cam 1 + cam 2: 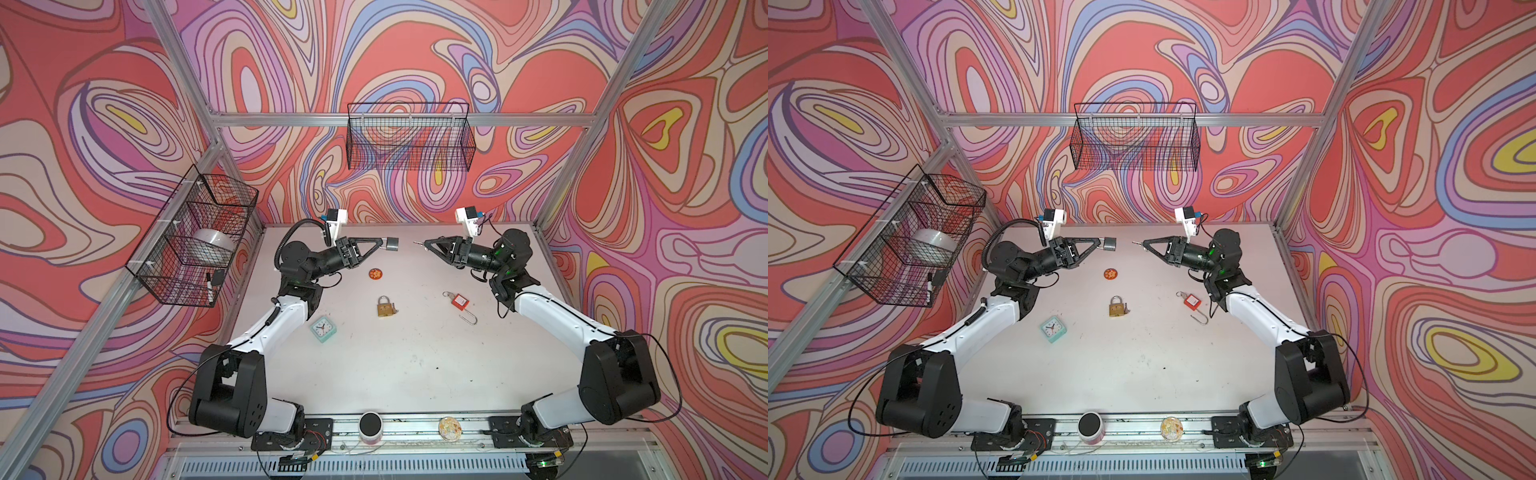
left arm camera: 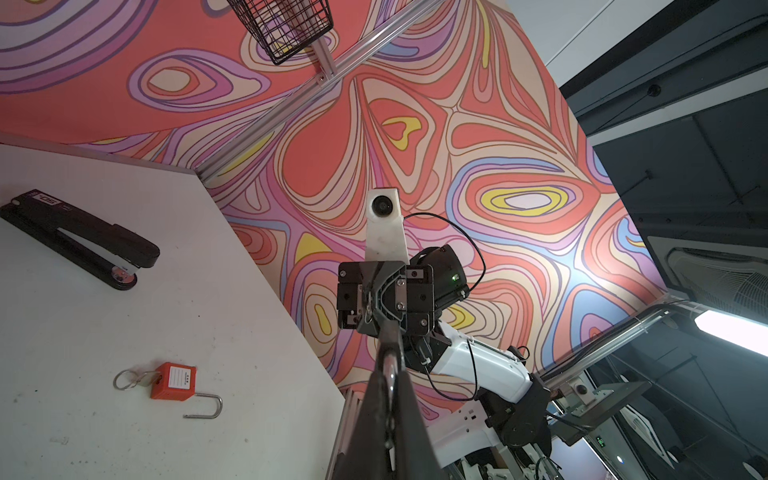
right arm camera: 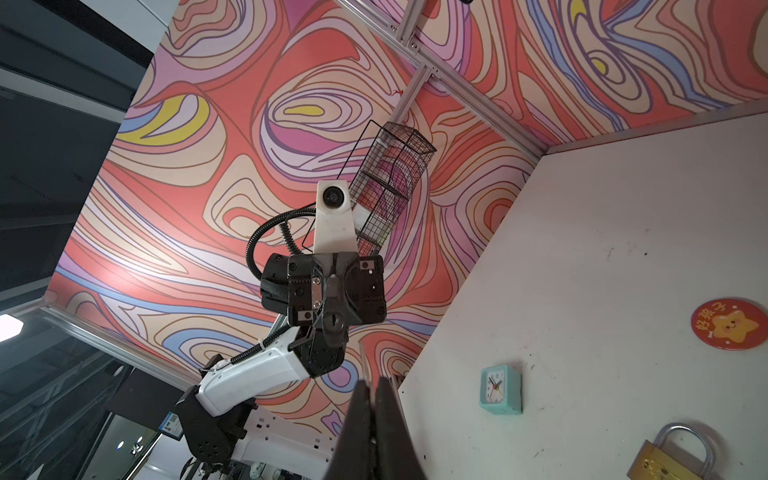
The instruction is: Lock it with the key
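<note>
In both top views my left gripper point(image 1: 380, 245) point(image 1: 1100, 244) is raised over the far part of the table. It is shut on the shackle point(image 2: 390, 368) of a grey padlock point(image 1: 391, 244) point(image 1: 1110, 244). The padlock's body points toward my right gripper point(image 1: 426, 243) point(image 1: 1144, 244), which is shut on a small silver key point(image 1: 417, 242) point(image 1: 1136, 243). The key's tip faces the padlock across a short gap. In the right wrist view the padlock's keyhole end point(image 3: 334, 322) faces me beyond my shut fingers point(image 3: 360, 399).
On the table point(image 1: 415, 365) lie a brass padlock point(image 1: 385, 306), a red padlock point(image 1: 459, 300) with its shackle open, a teal clock point(image 1: 323, 328) and an orange badge point(image 1: 376, 274). A black stapler point(image 2: 83, 237) shows in the left wrist view. Wire baskets point(image 1: 409, 137) point(image 1: 195, 237) hang on the walls.
</note>
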Motion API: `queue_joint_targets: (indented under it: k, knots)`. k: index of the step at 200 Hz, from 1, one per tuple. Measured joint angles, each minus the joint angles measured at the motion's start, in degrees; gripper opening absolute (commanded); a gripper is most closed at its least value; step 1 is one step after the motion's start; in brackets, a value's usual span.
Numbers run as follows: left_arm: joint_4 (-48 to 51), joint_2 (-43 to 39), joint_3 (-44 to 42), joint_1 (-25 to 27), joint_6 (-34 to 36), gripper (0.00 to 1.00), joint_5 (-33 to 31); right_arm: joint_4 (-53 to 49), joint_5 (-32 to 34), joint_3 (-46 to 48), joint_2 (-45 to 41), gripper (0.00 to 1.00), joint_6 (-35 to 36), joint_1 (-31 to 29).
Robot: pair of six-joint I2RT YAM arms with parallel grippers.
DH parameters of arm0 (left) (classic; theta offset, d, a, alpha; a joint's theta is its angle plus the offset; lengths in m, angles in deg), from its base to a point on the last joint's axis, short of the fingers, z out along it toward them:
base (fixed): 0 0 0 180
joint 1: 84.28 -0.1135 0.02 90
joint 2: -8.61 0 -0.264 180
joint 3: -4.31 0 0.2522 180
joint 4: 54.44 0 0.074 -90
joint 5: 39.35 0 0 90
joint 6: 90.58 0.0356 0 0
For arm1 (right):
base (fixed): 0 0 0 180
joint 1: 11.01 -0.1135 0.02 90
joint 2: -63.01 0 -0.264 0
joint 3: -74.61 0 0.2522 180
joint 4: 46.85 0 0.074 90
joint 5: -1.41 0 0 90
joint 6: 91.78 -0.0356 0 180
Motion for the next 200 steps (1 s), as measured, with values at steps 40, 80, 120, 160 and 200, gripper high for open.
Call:
queue_joint_targets:
  k: [40, 80, 120, 160, 200]
  knots:
    - [6.43, -0.17, 0.00, 0.46, 6.47, 0.00, -0.20, -1.99, 1.11, 1.11, -1.14, 0.00, 1.49, 1.20]
    - [29.00, 0.15, 0.85, 5.49, 24.87, 0.00, -3.02, -8.09, 4.37, 2.86, -3.06, 0.00, 4.94, 1.40]
    - [44.63, 6.29, 4.35, 10.69, 39.19, 0.00, -6.05, -15.06, 8.00, 6.91, -8.02, 0.00, 8.81, 1.40]
    - [48.00, 17.11, 5.81, 10.93, 42.97, 0.00, -6.80, -20.06, 11.06, 11.10, -12.92, 0.00, 11.04, 1.40]
    - [52.11, 24.26, 8.81, 10.91, 47.04, 0.00, -6.64, -23.37, 12.72, 12.96, -16.35, 0.00, 12.20, 1.40]
